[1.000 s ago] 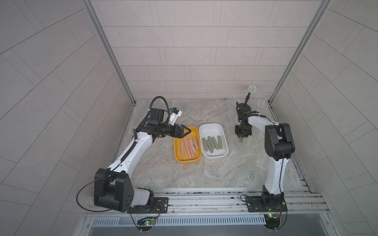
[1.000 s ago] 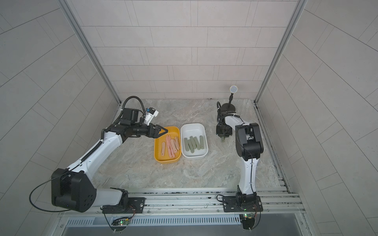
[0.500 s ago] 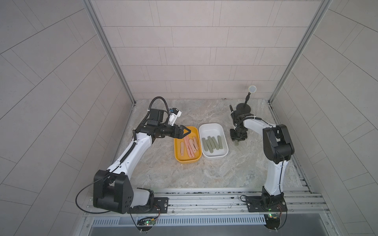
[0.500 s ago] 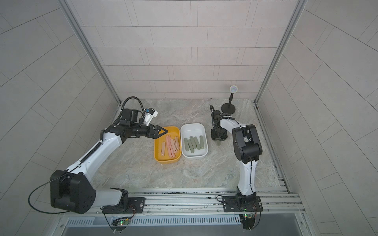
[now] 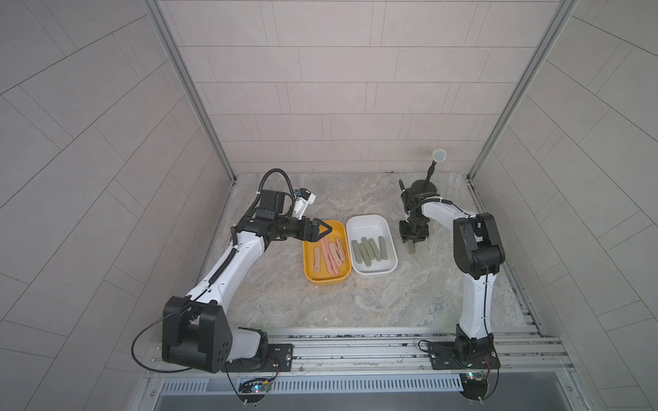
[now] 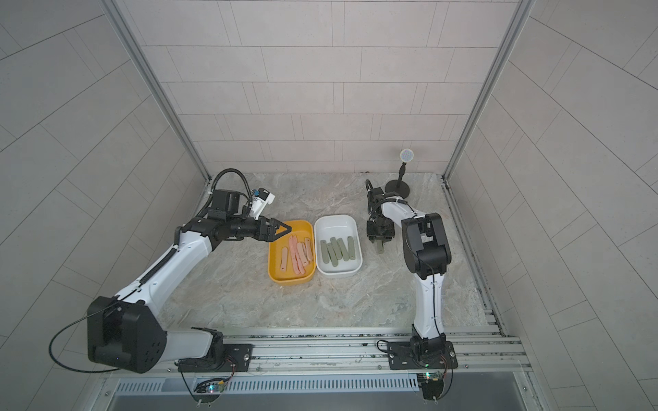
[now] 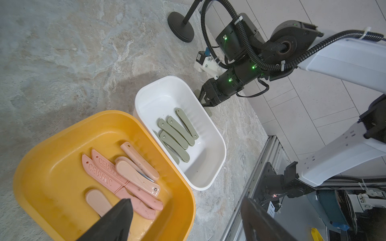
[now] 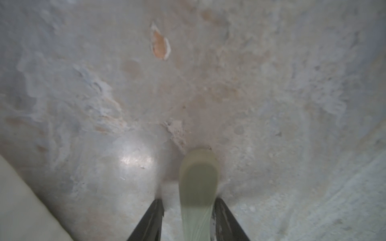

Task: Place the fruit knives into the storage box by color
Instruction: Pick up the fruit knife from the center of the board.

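Observation:
Several salmon-pink fruit knives [image 5: 331, 256] [image 7: 125, 175] lie in the yellow storage box [image 5: 325, 283] [image 7: 31, 167]. Several grey-green ones [image 5: 368, 251] [image 7: 177, 133] lie in the white storage box [image 5: 374, 274] [image 7: 217, 150] beside it. My left gripper [image 5: 325, 229] [image 6: 286, 227] [image 7: 186, 201] hovers open and empty over the yellow box's far end. My right gripper [image 5: 413, 243] [image 6: 380, 245] [image 8: 189, 200] is low at the table, right of the white box. Its jaws stand apart around one grey-green knife [image 5: 412, 249] [image 8: 198, 173]. The knife touches one finger; a gap shows at the other.
A black stand with a round head [image 5: 425, 185] is at the back right, just behind the right arm. Tiled walls close in three sides. Metal rails [image 5: 356, 341] run along the front edge. The white box's corner [image 8: 20, 204] shows close beside the right gripper.
The right gripper has moved left toward the white box and down, and its jaws have parted. The left arm has not moved.

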Controlling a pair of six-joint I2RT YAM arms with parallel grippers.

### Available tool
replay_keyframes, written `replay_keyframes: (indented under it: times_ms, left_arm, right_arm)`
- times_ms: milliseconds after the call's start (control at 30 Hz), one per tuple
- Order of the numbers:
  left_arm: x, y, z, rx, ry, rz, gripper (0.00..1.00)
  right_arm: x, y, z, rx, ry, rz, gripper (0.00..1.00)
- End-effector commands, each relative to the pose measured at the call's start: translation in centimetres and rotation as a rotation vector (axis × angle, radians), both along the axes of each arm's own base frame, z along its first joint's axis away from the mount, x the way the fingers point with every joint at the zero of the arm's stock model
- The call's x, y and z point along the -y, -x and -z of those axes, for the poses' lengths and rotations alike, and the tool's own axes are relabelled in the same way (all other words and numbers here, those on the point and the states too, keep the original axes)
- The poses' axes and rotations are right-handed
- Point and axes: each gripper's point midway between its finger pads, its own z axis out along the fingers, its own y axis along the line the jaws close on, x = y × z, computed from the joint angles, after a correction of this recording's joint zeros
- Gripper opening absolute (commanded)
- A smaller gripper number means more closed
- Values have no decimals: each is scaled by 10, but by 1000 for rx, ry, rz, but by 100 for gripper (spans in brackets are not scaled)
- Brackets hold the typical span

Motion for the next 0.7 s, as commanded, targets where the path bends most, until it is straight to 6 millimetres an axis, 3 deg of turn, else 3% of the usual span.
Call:
replay_keyframes:
  times_ms: [0,667]
  left_arm:
    - [-2,1,-4,31,2,3,88]
    - [-3,-1,-1,29,-4,1,88]
  right_arm:
    - [9,-5,20,-26,16,15,44]
    - [13,-20,25,-32,23,9,36]
